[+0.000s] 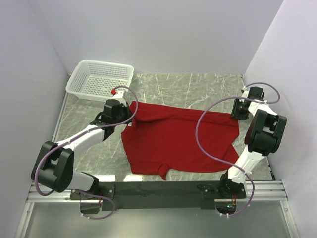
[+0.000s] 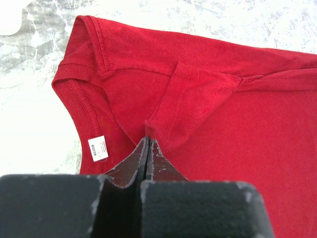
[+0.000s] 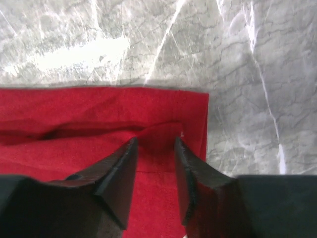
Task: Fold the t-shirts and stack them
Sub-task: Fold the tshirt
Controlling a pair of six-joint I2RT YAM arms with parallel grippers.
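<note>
Two grips are what this step needs, I judge, and only one looks made. My left pincer (image 2: 148, 143) is clamped tight, fingertips pressed together on a small pleat of the red t-shirt (image 2: 223, 124) that tents up to them, just beside the collar and its white label (image 2: 97, 148). My right pincer (image 3: 154, 144) has its fingers partly spread and grips nothing that I can see. They straddle a low ridge of cloth close to the hem corner, and the shirt's edge runs just past the outer finger.

To do this well, I should bring the right fingers down until that ridge sits fully between them, then squeeze on cloth alone, without scraping the counter (image 1: 198, 87). Taking a bite a little inside the edge looks safer than catching the bare corner, which could slip out. Once both ends are held, I would lift them together and keep the pull even, so the soft cotton hangs flat instead of twisting or bunching at one side.

As for where it lies, the shirt is spread on the counter with its collar end just beside the white basket (image 1: 74, 85), under my left pincer. Its hem end is well apart from the basket, beneath my right pincer.
</note>
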